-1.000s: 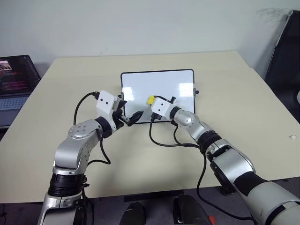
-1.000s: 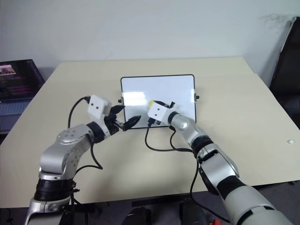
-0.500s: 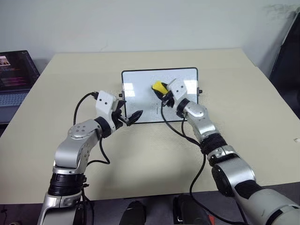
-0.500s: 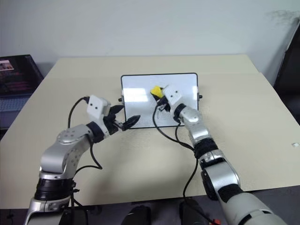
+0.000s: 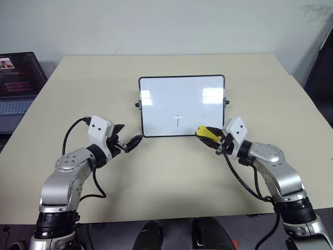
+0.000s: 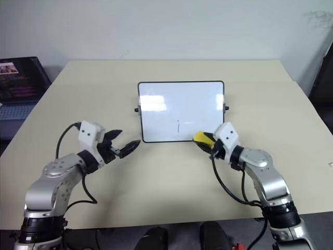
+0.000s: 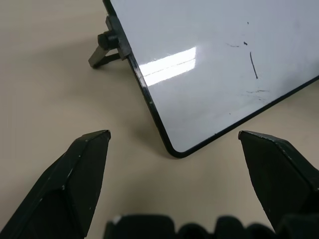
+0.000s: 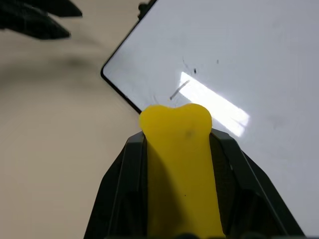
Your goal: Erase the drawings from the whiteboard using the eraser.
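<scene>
- On the beige tabletop (image 5: pixel 171 172), far left: a laptop with a lit screen (image 5: pixel 18 83).
- Left gripper (image 5: pixel 126 144): black fingers spread apart, empty, just off the near left corner of the glossy white black-framed whiteboard (image 5: pixel 182 105).
- Board centre: a thin dark stroke of the drawings (image 5: pixel 178 121).
- Right gripper (image 5: pixel 212 139): clamped on the small yellow eraser (image 5: pixel 206 133), at the board's near right edge.

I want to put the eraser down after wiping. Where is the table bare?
Bare table lies between the left gripper and the right gripper, in front of the whiteboard, also behind the board. It is crowded at the board's near edge, where the eraser is held.
</scene>
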